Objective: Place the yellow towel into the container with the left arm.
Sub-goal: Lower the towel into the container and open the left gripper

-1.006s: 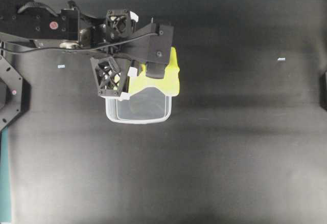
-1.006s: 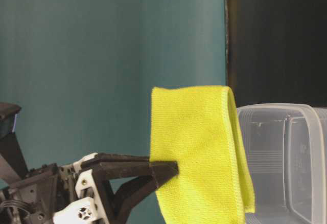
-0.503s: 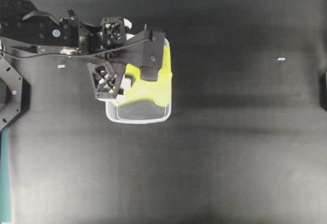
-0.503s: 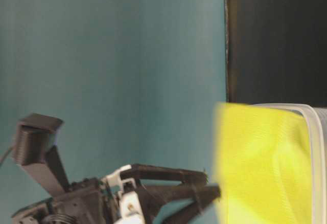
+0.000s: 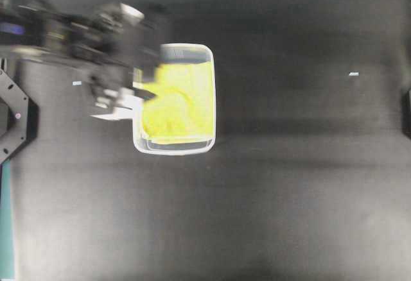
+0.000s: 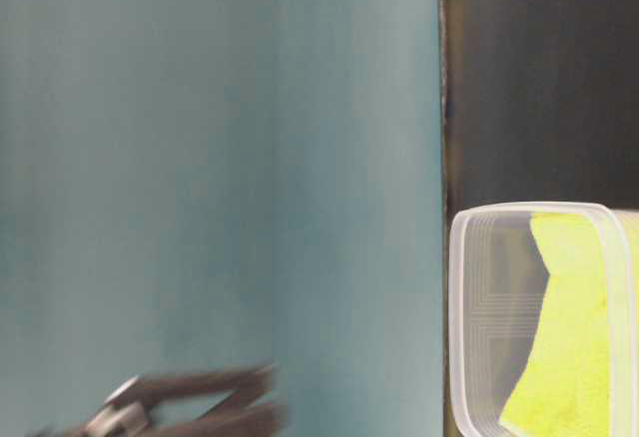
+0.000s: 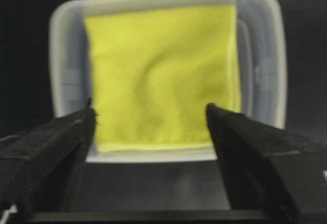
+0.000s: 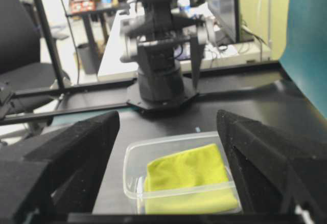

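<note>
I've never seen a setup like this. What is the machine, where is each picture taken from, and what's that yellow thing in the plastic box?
It is a two-armed robot at a black table. One picture looks straight down, one looks across at table height, and two come from cameras on the arms' wrists. The yellow towel lies inside the clear container. The left gripper is open and empty in front of the box; from above it is a blur. The right gripper is open too, facing the box from farther off. Nothing is being held.
</note>
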Tool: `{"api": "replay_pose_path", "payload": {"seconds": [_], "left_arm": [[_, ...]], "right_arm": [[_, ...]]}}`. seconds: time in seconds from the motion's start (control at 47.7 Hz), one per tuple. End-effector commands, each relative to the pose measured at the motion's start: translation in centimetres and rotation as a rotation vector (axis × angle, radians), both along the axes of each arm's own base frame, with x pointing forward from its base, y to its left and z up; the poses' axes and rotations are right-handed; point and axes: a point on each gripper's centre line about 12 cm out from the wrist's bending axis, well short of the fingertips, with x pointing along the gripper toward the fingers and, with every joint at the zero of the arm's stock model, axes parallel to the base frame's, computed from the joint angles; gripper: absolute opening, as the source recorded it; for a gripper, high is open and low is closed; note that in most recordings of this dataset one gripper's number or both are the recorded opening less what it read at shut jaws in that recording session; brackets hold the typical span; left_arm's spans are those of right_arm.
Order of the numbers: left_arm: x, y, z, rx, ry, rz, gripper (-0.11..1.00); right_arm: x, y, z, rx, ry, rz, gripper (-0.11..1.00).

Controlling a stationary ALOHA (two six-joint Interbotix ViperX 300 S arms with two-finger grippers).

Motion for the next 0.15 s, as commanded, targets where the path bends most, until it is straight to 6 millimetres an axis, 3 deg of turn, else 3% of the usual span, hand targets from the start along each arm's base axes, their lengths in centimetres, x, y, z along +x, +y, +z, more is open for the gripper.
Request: {"api": "replay_pose_path", "payload": {"seconds": [0.0, 0.126], "left_arm": [[-2.8, -0.6, 2.7, 0.009, -0.138, -0.013, 0.83], [-6.4, -1.5, 3.3, 0.006, -0.240, -0.037, 0.82]], "right_arm": [[0.1, 0.0, 0.4, 0.003, -0.006, -0.002, 0.75], [0.3, 0.0, 0.0, 0.010, 0.009, -0.001, 0.75]]}}
